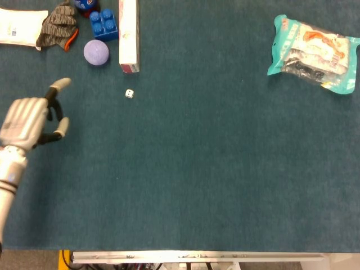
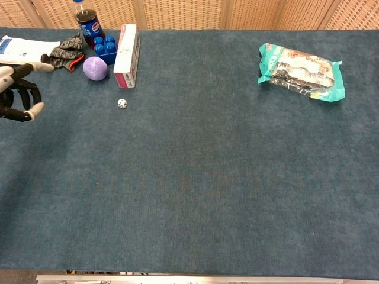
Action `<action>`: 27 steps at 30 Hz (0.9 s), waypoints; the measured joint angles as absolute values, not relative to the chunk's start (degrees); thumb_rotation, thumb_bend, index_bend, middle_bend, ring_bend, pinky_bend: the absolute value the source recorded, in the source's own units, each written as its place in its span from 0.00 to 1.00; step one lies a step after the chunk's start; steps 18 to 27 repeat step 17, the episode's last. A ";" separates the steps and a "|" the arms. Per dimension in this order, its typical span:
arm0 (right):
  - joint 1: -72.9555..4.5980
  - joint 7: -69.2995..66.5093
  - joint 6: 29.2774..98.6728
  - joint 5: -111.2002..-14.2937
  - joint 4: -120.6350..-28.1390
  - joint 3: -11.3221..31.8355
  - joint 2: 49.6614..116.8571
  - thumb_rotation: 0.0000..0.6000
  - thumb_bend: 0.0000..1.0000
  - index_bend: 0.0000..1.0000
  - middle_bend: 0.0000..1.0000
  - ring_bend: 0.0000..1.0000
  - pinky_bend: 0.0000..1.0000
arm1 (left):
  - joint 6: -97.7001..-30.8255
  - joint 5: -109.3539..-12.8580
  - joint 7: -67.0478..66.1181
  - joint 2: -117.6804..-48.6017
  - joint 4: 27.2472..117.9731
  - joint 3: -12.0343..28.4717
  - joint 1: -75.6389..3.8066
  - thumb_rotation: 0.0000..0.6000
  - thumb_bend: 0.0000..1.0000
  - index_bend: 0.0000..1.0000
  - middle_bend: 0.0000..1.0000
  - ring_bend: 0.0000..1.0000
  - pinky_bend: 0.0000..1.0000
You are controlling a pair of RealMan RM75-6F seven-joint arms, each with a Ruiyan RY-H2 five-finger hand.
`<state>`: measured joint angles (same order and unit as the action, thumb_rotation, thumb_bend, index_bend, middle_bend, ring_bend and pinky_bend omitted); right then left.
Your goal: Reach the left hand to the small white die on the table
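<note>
The small white die (image 1: 129, 94) (image 2: 121, 103) lies alone on the blue-green tablecloth, just below the end of a white box. My left hand (image 1: 28, 119) (image 2: 15, 92) is at the far left edge, well left of the die and apart from it. It holds nothing; one finger stretches toward the upper right, the thumb sticks out, and the other fingers are loosely bent. My right hand shows in neither view.
Behind the die stand a long white box (image 1: 128, 35), a purple ball (image 1: 96, 53), a blue block (image 1: 103, 25), a grey glove (image 1: 58, 26), a cola bottle (image 2: 87, 23) and a white packet (image 1: 17, 25). A teal snack bag (image 1: 315, 53) lies far right.
</note>
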<state>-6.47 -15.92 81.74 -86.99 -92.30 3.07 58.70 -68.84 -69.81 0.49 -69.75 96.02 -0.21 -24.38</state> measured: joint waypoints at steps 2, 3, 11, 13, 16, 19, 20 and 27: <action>-6.68 -15.78 80.98 -86.62 -92.28 3.07 58.79 1.00 0.37 0.15 0.34 0.31 0.32 | -72.28 -71.34 0.91 -69.70 96.26 -0.60 -22.06 1.00 0.35 0.10 0.37 0.31 0.48; -6.86 -15.62 80.67 -86.45 -92.26 3.09 58.93 1.00 0.37 0.15 0.34 0.31 0.32 | -74.49 -72.45 1.15 -69.70 96.33 -0.87 -20.63 1.00 0.34 0.10 0.35 0.29 0.44; -7.32 -14.76 80.43 -87.07 -92.79 3.05 59.29 1.00 0.37 0.15 0.34 0.31 0.32 | -86.78 -78.66 2.93 -70.23 95.15 -1.99 -12.55 1.00 0.33 0.10 0.30 0.25 0.34; -7.33 -14.75 80.42 -87.12 -92.90 3.02 59.16 1.00 0.37 0.15 0.34 0.31 0.32 | -88.13 -79.04 3.08 -70.20 95.07 -2.15 -10.86 1.00 0.33 0.11 0.30 0.25 0.33; -7.41 -14.82 80.27 -87.31 -92.97 2.90 59.07 1.00 0.37 0.15 0.34 0.31 0.32 | -88.56 -79.03 3.04 -70.05 95.14 -2.21 -9.33 1.00 0.33 0.11 0.30 0.25 0.33; -7.44 -14.82 80.20 -87.34 -92.99 2.87 59.05 1.00 0.37 0.15 0.34 0.31 0.32 | -88.59 -79.01 2.94 -70.01 95.18 -2.19 -9.07 1.00 0.33 0.11 0.30 0.25 0.33; -7.44 -14.82 80.20 -87.34 -92.99 2.87 59.05 1.00 0.37 0.15 0.34 0.31 0.32 | -88.59 -79.01 2.94 -70.01 95.18 -2.19 -9.07 1.00 0.33 0.11 0.30 0.25 0.33; -7.44 -14.82 80.20 -87.34 -92.99 2.87 59.05 1.00 0.37 0.15 0.34 0.31 0.32 | -88.59 -79.01 2.94 -70.01 95.18 -2.19 -9.07 1.00 0.33 0.11 0.30 0.25 0.33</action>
